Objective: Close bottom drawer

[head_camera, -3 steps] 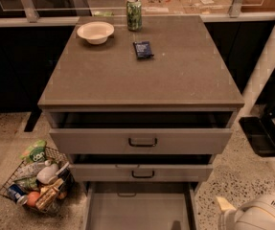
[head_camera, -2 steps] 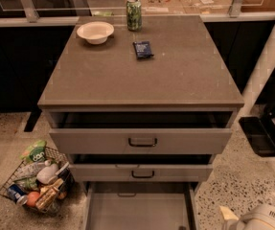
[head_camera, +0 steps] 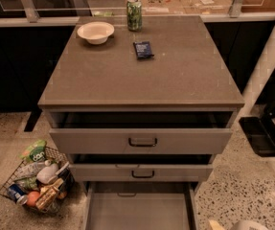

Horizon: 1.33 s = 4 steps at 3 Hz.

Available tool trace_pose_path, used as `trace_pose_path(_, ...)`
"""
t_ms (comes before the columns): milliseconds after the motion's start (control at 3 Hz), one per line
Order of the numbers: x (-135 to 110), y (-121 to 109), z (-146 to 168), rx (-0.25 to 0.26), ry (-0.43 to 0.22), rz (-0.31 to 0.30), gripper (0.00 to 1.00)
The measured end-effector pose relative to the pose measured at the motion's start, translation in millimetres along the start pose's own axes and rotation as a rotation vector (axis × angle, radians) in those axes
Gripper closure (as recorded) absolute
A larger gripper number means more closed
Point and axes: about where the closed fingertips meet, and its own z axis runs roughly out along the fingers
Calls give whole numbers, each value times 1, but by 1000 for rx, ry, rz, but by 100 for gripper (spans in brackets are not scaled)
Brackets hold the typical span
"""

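The bottom drawer (head_camera: 139,210) is standing pulled far out of the cabinet, at the lower edge of the view. Its plain grey inside is showing and is looking empty. Its front panel is lying below the frame, so I am not seeing the handle there. Above it, the middle drawer (head_camera: 142,172) and the top drawer (head_camera: 142,140) are each standing a little open.

The tool (head_camera: 237,225) is showing only as a pale rounded part in the lower right corner, just beside the right wall of the bottom drawer and not touching it. I cannot tell if it is apart or together.

I am judging that the drawer is stiff and, being empty, light, and that it is running on rails, so it is likely to slide with a small push. No grip is needed: the best place is the flat front, near the middle, so the drawer is not turning sideways.

On the surface (head_camera: 175,80) a bowl (head_camera: 95,32), a can (head_camera: 134,14) and a dark packet (head_camera: 143,50) are sitting. A wire basket (head_camera: 36,183) is standing on the floor at the left.
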Motion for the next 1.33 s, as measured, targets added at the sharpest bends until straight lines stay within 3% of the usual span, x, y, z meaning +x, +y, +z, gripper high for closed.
trace_pose_path(333,-24,18,45,-37,-50,-73,0)
trace_pose_path(1000,-30,14,56,-43,-67,-79,0)
trace_pose_path(1333,-43,9,82,-56,-86,-104,0)
